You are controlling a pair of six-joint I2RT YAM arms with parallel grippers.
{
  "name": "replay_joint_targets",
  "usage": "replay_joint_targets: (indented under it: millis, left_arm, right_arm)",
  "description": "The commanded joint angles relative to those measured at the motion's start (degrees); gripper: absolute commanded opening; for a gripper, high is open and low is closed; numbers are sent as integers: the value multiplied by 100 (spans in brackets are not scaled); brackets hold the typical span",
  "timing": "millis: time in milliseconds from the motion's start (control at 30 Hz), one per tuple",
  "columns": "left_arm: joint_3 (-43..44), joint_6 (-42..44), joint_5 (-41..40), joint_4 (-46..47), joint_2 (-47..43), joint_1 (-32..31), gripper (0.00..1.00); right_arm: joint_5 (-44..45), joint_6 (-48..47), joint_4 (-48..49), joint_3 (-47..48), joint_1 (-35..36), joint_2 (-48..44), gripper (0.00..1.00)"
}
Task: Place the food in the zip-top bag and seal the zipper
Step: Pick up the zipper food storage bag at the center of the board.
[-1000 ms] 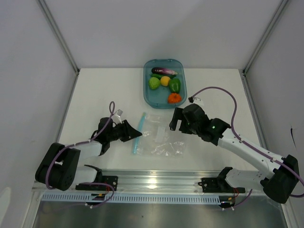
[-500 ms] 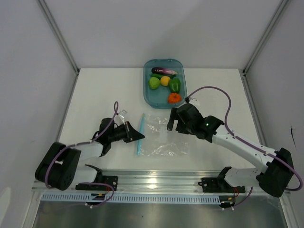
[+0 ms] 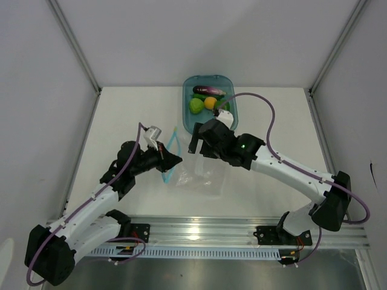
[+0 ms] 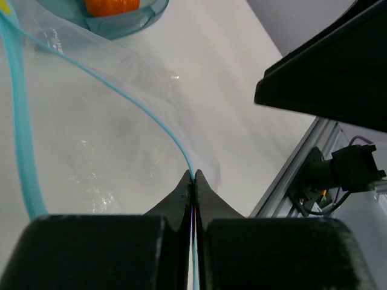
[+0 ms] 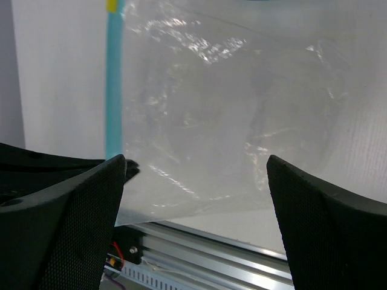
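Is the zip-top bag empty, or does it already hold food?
Empty. The zip-top bag shows only clear plastic in the right wrist view; the food lies in the teal tray.

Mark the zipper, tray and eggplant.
zipper [image 5: 113,78], right wrist view, straight stretch of the blue strip.
tray [image 3: 208,77], top external view, far rim.
eggplant [image 3: 208,90], top external view, middle of its body.

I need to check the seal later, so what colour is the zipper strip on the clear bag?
Light blue. The left wrist view shows the zipper best.
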Motion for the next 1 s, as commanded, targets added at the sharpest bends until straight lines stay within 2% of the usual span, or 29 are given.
replay_joint_targets:
  millis: [0, 267, 767, 967]
  left_arm:
    - [135, 412, -246, -378, 17, -256, 0]
    - [250, 553, -457, -449, -27, -634, 0]
    - [-67, 509, -343, 17, -344, -793, 1]
    - [-84, 535, -387, -18, -388, -801, 1]
  right_arm:
    - [423, 322, -224, 495, 155, 209, 99]
    - [423, 261, -532, 1391, 279, 1026, 99]
    - [-25, 164, -295, 1155, 200, 1458, 93]
    - [-86, 190, -207, 882, 191, 1440, 84]
